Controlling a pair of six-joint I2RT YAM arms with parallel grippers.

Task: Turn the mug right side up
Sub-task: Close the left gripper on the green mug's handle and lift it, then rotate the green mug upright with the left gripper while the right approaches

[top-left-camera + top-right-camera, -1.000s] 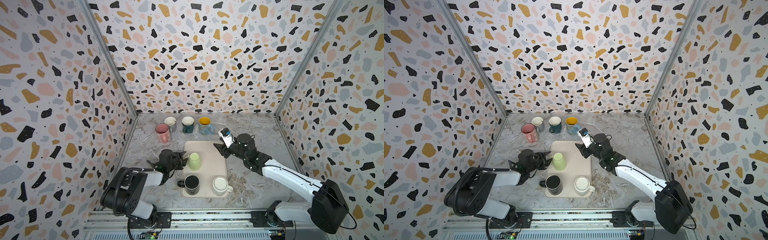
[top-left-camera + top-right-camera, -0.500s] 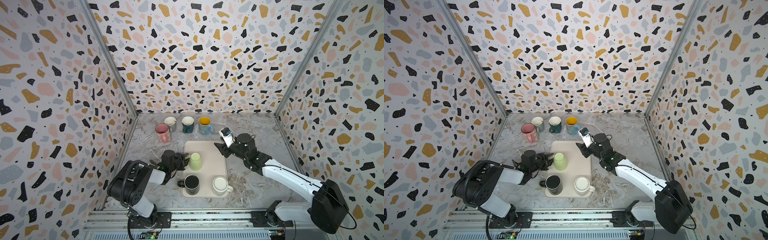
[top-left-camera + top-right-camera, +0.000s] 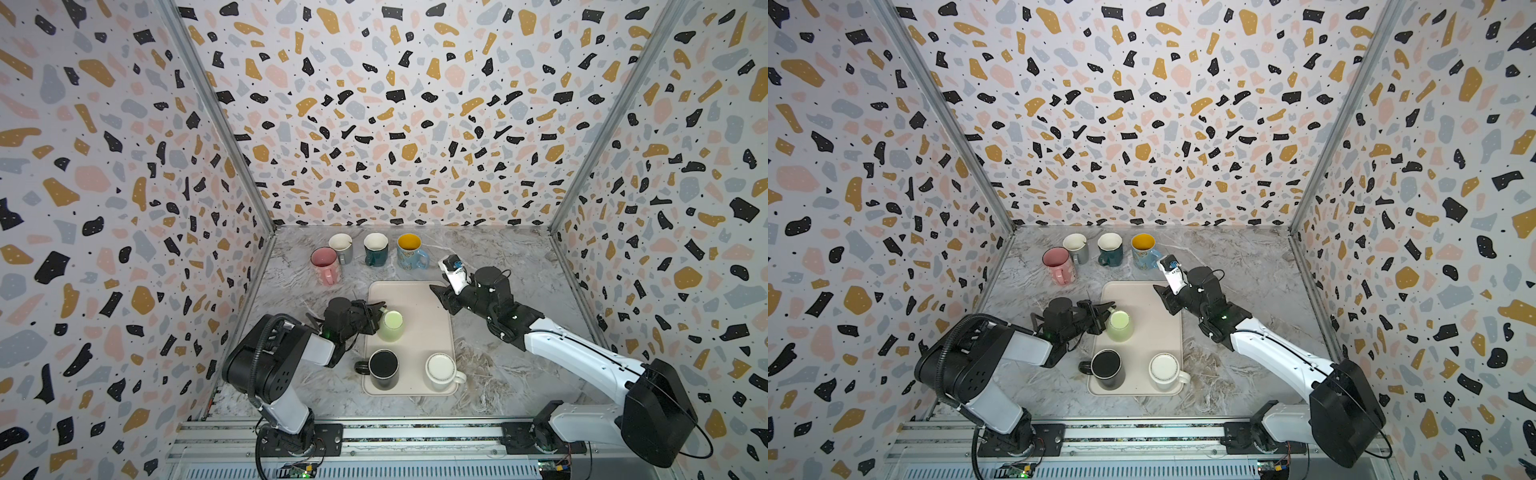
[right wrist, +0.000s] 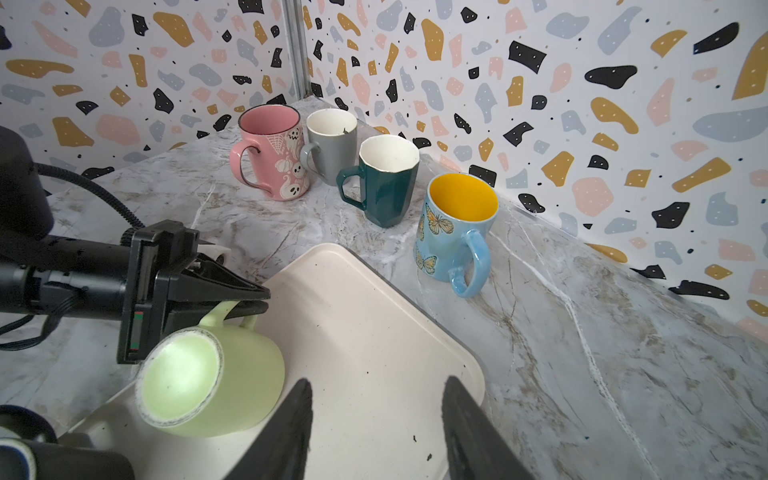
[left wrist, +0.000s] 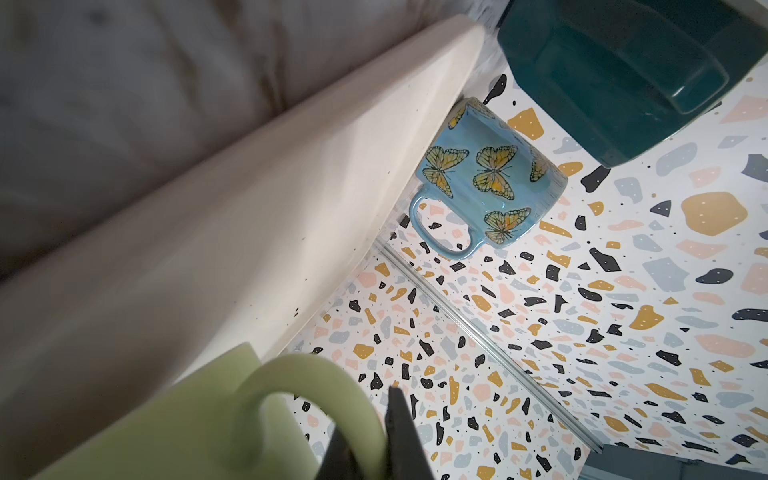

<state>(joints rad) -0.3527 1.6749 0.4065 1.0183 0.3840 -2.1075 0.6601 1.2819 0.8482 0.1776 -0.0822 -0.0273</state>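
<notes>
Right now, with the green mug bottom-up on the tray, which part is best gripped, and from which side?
The handle, from the tray's left edge. The green mug sits base up and its handle loop juts toward the left arm, so thin jaws fit across it. The left gripper is shut on that loop, a hold that should allow rolling the mug upright.

Pale green mug [image 3: 391, 327] stood bottom-up on the cream tray [image 3: 428, 303], close to its left edge. Flat base faced upward; handle pointed left.
</notes>
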